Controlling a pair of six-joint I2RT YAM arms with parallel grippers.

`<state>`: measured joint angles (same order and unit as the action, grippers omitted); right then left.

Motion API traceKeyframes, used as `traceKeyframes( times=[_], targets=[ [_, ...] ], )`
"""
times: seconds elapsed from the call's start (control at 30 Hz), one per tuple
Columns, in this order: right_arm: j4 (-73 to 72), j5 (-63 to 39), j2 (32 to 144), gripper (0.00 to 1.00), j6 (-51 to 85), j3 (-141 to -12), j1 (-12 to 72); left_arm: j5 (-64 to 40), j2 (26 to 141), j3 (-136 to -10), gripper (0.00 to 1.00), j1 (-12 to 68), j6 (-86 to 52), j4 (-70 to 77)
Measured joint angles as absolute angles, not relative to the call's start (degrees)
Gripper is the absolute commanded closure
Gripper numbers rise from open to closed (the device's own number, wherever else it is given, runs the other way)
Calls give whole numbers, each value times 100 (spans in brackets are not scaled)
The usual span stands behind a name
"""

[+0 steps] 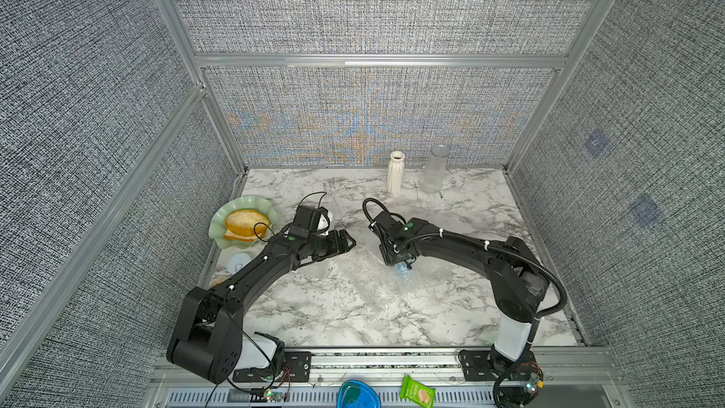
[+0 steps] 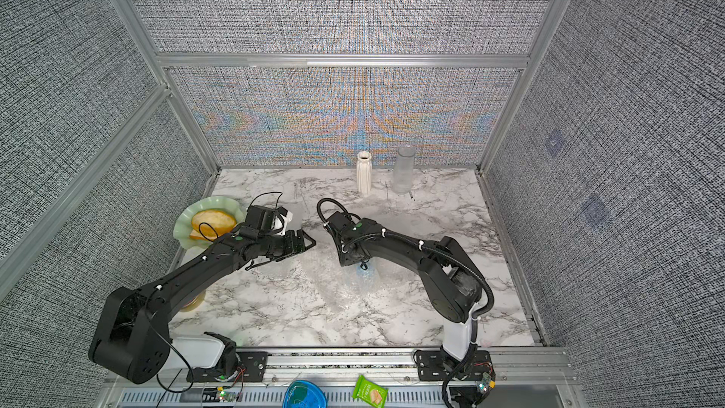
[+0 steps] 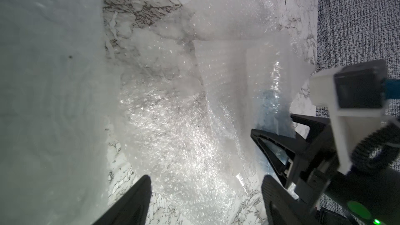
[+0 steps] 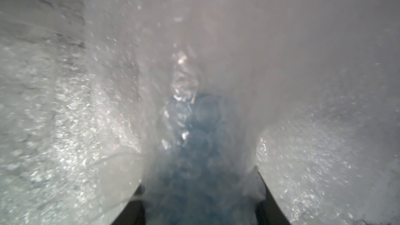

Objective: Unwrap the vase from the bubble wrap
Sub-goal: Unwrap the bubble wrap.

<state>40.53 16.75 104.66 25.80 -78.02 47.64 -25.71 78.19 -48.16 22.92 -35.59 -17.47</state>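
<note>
Crinkly clear bubble wrap (image 1: pixel 365 284) (image 2: pixel 325 292) lies spread on the marble in the middle. At its right side a blue vase (image 1: pixel 405 272) (image 2: pixel 365 273) shows dimly through the wrap, still covered. My right gripper (image 1: pixel 402 262) (image 2: pixel 363 262) points down onto it. In the right wrist view the wrapped blue vase (image 4: pixel 194 159) fills the gap of the right gripper (image 4: pixel 200 191), with wrap against both fingers. My left gripper (image 1: pixel 353 243) (image 2: pixel 312 243) hovers open over the wrap's left part. The left wrist view shows the left gripper (image 3: pixel 206 177) wide apart above the bubble wrap (image 3: pixel 173 130).
A green wavy plate (image 1: pixel 219 225) with bread stands at the left. A white ribbed vase (image 1: pixel 395 172) and a clear glass vase (image 1: pixel 433 170) stand bare at the back wall. A white round thing (image 1: pixel 239 262) lies under the left arm. A snack packet (image 1: pixel 418 390) lies off the table's front.
</note>
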Motion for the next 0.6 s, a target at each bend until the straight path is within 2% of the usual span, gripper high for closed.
traceKeyframes(
  times=[0.27, 0.47, 0.6],
  targets=[
    [3920, 1271, 9837, 59, 2773, -7557, 4727, -2563, 7815, -4818, 18, 2342, -3559, -1726],
    [3531, 1002, 10151, 58, 3280, -7264, 4727, -2591, 7815, -4753, 18, 2359, -3605, -1636],
    [3249, 1000, 10429, 51, 3564, -7262, 4713, -2596, 7752, -4663, 18, 2392, -3647, -1636]
  ],
)
